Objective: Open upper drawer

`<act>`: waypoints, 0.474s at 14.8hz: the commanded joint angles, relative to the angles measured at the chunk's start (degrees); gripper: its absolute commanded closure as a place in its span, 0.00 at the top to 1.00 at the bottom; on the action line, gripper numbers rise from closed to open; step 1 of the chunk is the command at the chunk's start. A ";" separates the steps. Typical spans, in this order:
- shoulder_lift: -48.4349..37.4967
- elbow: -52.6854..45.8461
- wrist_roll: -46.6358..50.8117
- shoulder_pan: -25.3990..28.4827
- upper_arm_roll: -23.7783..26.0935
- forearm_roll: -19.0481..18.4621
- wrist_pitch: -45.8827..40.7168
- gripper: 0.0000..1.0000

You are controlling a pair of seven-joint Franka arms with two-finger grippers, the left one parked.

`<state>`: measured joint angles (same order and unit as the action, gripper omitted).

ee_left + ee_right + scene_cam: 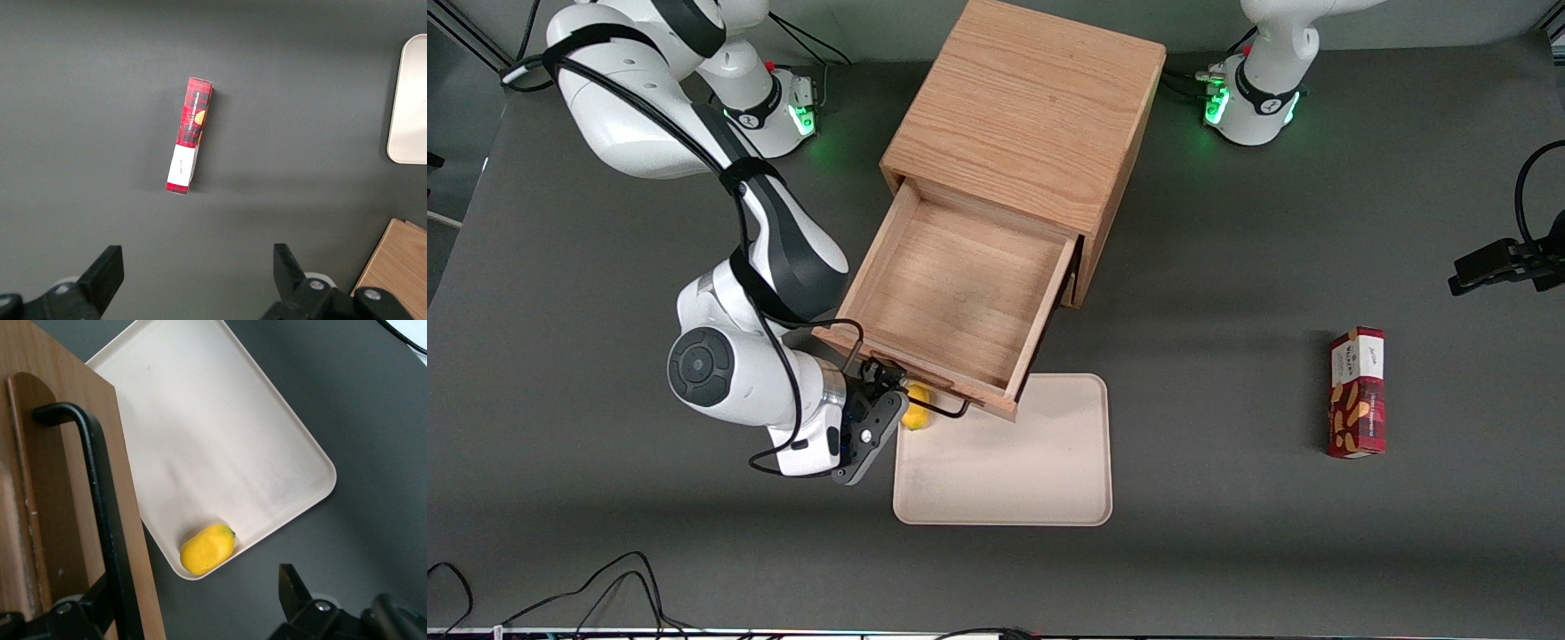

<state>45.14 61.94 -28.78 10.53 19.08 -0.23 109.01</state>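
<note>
**Oak drawer standing pulled out, tool at its handle**

Oak boards are showing all round the upper drawer (959, 293), which is sitting in the middle of the front view, drawn well out of the light cabinet (1032, 116) with its plain wood floor bare. Its front panel is overhanging the upper edge of a cream tray (1005, 462) lying on the dark counter (605, 533). The black wire handle (925, 398) is running along that panel, just below centre frame.

The tool (880, 396) is sitting at the handle's end toward the working arm, left of centre in the front view. Its fingers are standing apart; in the wrist view one finger (297, 597) is showing clear of the bar (100, 500), so the tool is looking open around the handle, not clamped on it.

Judging from the build, the drawer is stiff and fairly heavy, sliding only along its runners; the thin, rigid, smooth handle is the one sensible hold, best taken near its middle so the pull is running straight.

A small yellow fruit (916, 407) is lying in the tray's corner, just beside the tool. A red snack box (1357, 391) is lying toward the parked arm's end of the counter.
</note>
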 commanded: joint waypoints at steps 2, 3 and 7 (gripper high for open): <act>1.44 -3.84 -1.63 0.55 -1.68 -0.64 -0.11 1.00; 1.44 -4.54 -1.63 0.55 -1.68 -0.64 -0.55 1.00; 0.47 -5.16 -1.46 0.63 -1.50 -0.64 -2.92 1.00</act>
<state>45.15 60.32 -28.93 10.61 18.94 -0.24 107.57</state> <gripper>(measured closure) 0.000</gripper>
